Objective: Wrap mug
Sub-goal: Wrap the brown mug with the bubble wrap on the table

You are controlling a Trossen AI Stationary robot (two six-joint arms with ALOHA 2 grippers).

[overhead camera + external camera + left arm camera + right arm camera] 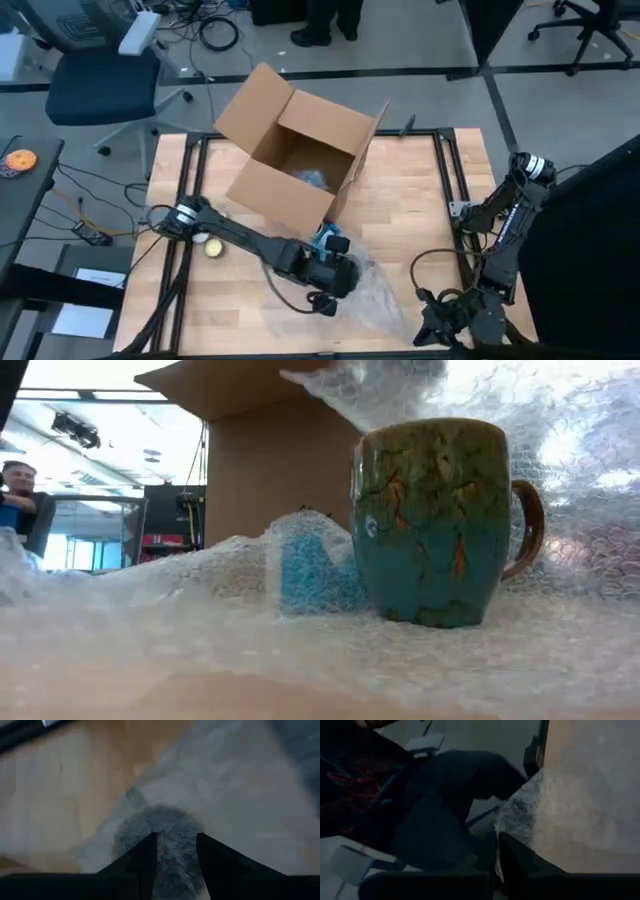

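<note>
A teal-green mug with a brown handle stands upright on its base on a sheet of clear bubble wrap. In the high view my left arm covers the mug. My left gripper is over the left part of the bubble wrap, its fingers apart. Behind the mug, part of the wrap rises high. My right gripper is at the table's near right corner, shut on the wrap's right end. My left gripper has none of the bubble wrap between its two fingers. The fingers come from above, pointing down. The rest of the sheet lies slack on the table.
An open cardboard box stands at the table's far middle. A blue object lies between the box and the mug, half under the wrap. A small round yellowish thing sits at the left. Bare wood shows at the far right.
</note>
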